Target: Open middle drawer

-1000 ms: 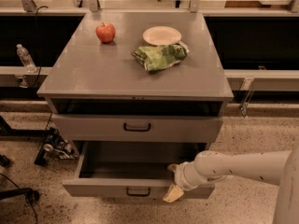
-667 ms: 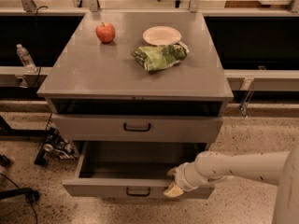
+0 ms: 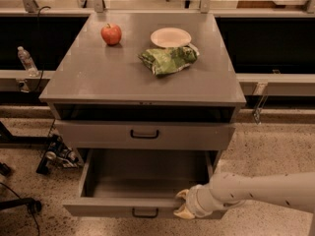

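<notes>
The grey cabinet (image 3: 98, 75) has a closed drawer with a black loop handle (image 3: 144, 133) under its top. Below it the middle drawer (image 3: 118, 208) stands pulled out, its wide shallow tray empty and its black loop handle (image 3: 145, 213) at the centre of the front. My gripper (image 3: 181, 204), on a white arm (image 3: 256, 191) that comes in from the right, sits at the right part of that drawer's front rim, to the right of the handle. The lowest drawer is out of view.
On the cabinet top lie a red apple (image 3: 111, 33), a white plate (image 3: 171, 37) and a green chip bag (image 3: 169, 59). A water bottle (image 3: 25, 60) stands on the left ledge. Cables and a wheeled base (image 3: 56, 156) lie on the floor at the left.
The middle drawer has come out a little further toward the camera. My gripper has moved with its front, slightly left and down.
</notes>
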{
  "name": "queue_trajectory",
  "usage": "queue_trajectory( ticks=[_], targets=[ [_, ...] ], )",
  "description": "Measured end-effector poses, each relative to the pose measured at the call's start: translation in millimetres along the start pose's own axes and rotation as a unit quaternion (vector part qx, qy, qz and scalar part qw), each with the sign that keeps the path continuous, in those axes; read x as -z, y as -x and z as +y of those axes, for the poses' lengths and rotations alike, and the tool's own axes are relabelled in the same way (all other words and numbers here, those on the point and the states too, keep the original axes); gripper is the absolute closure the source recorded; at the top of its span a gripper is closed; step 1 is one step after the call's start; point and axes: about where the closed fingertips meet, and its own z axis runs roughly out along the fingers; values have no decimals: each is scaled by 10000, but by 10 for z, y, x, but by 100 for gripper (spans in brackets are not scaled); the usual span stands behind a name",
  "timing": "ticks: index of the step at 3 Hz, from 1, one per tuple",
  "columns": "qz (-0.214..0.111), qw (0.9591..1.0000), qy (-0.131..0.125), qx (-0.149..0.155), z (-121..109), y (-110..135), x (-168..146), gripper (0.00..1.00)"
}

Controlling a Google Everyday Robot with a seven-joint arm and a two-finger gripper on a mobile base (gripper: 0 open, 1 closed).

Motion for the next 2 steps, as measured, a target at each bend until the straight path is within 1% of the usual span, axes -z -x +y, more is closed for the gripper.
queue_trajectory(
  ticks=[1, 2],
  targets=[
    [-50, 9999, 106, -123, 134, -60, 9, 100],
    [-51, 9998, 113, -123, 139, -53, 14, 97]
  ],
)
